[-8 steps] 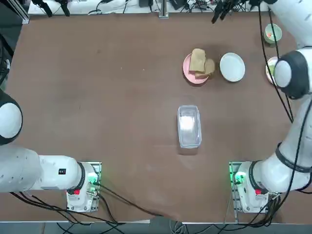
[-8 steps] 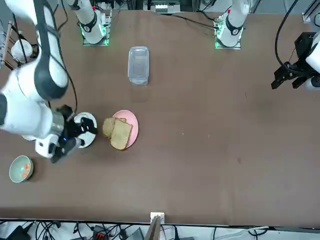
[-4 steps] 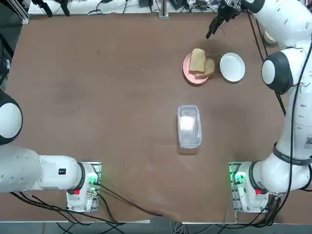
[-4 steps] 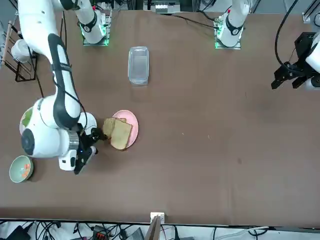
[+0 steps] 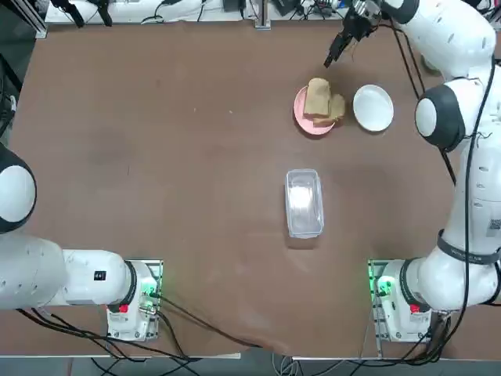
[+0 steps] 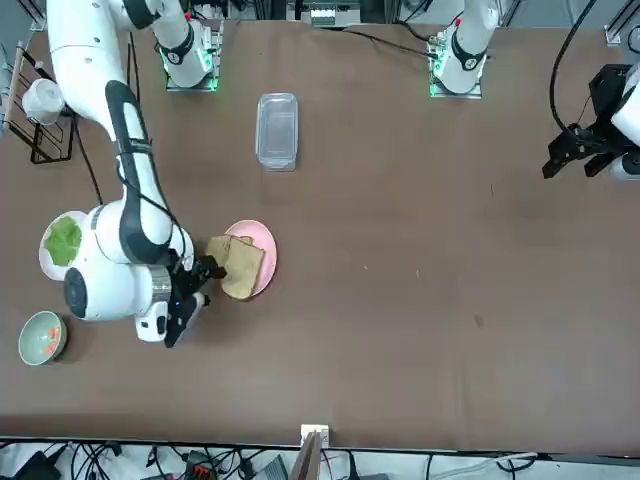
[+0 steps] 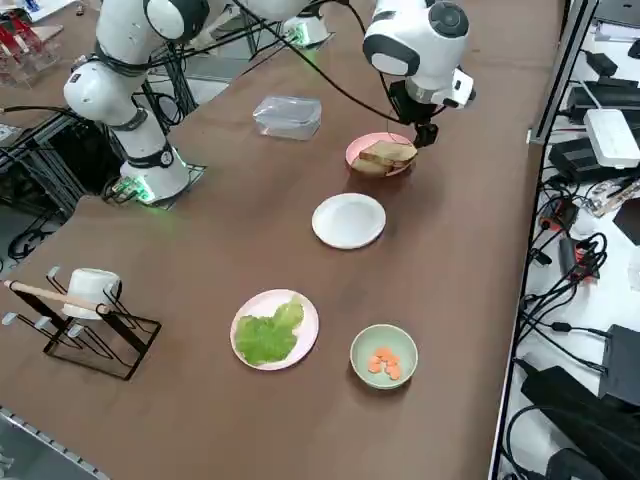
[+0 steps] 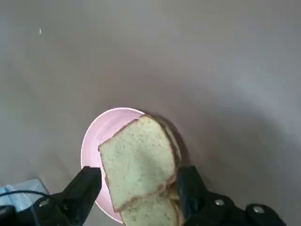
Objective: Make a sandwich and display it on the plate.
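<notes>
The right gripper (image 8: 136, 188) was seen with fingers (image 8: 87, 186) spread wide, empty, above the bread slices (image 8: 138, 160) on the pink plate (image 8: 96, 139). Bread is judged soft and light; opposite edges should be taken gently.

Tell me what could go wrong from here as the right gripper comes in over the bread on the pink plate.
The right gripper is open above two overlapping bread slices on the pink plate. Closing there might catch both slices at once, or squash the top one. The slices overhang the plate's rim, so a nudge could push one onto the table. The lettuce lies on another plate, so the order of steps could slip.
</notes>
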